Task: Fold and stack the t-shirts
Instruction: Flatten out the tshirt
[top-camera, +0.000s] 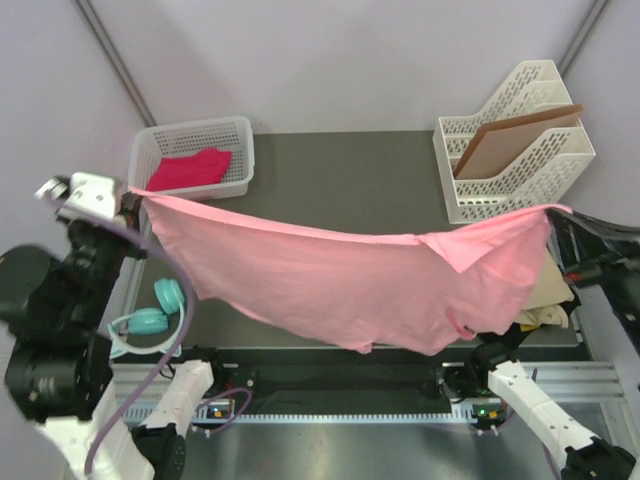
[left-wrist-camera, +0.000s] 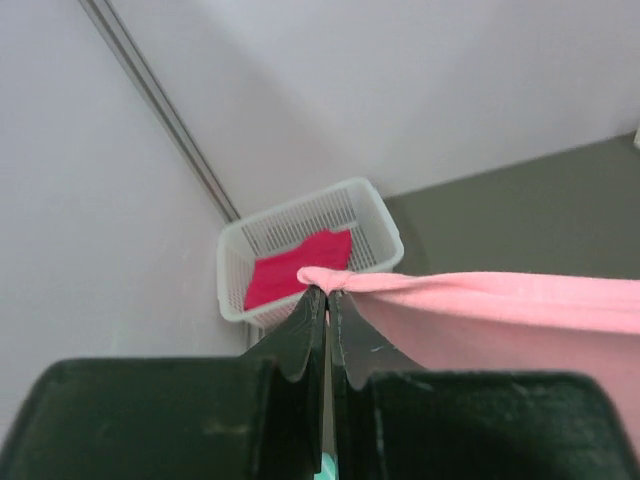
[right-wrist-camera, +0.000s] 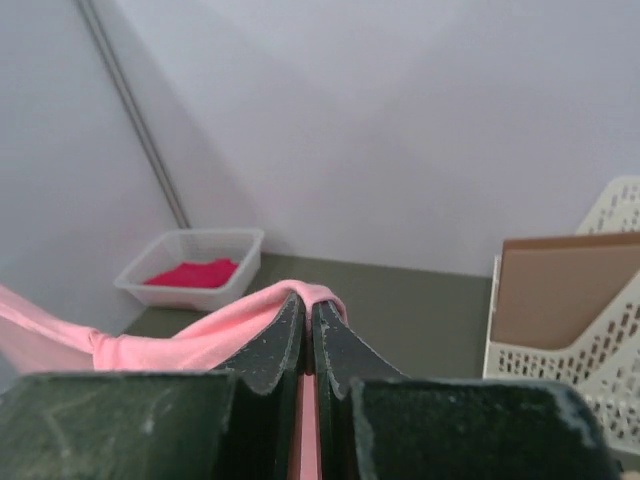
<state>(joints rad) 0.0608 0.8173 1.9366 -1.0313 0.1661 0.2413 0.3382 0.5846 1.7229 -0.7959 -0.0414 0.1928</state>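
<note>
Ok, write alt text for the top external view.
A salmon pink t-shirt hangs stretched over the table, pinched by the left fingers and right fingers. Behind: a basket holding a magenta-pink shirt at left, a file rack at right.

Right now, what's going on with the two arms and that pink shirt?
The two arms hold the salmon pink t-shirt stretched in the air over the table. The left fingers pinch one end near the white basket holding a magenta shirt; the right fingers pinch the other end by the file rack. It sags in the middle, not yet folded.
</note>
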